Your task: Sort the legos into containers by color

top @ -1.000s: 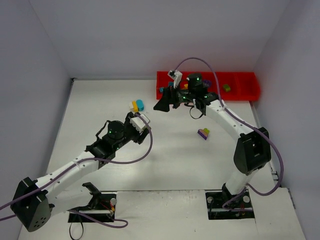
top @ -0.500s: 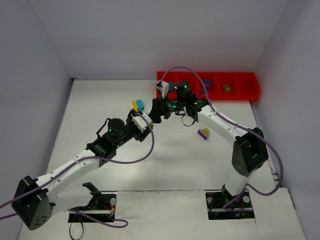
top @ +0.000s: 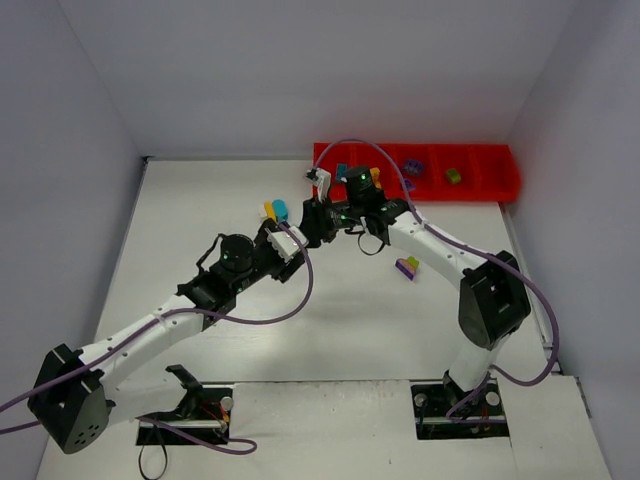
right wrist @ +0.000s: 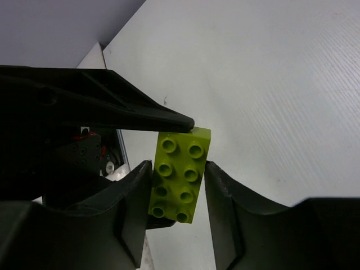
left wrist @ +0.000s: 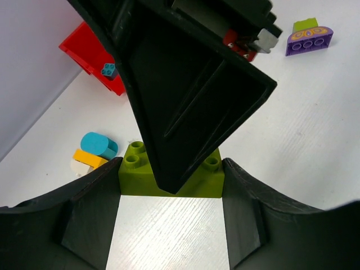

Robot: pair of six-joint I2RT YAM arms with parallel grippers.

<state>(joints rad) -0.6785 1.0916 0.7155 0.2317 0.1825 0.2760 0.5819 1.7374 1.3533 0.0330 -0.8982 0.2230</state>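
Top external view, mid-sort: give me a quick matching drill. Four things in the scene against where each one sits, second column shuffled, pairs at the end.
Things
1. olive green brick
2. purple brick
3. teal and yellow stack
4. red tray

Places
A. along the far edge of the table, on the right
B. on the table against a lime green brick, on the near side of the tray
C. between the fingers of the left tool and the right tool
D. on the table, left of the tray

Pairs: 1-C, 2-B, 3-D, 4-A
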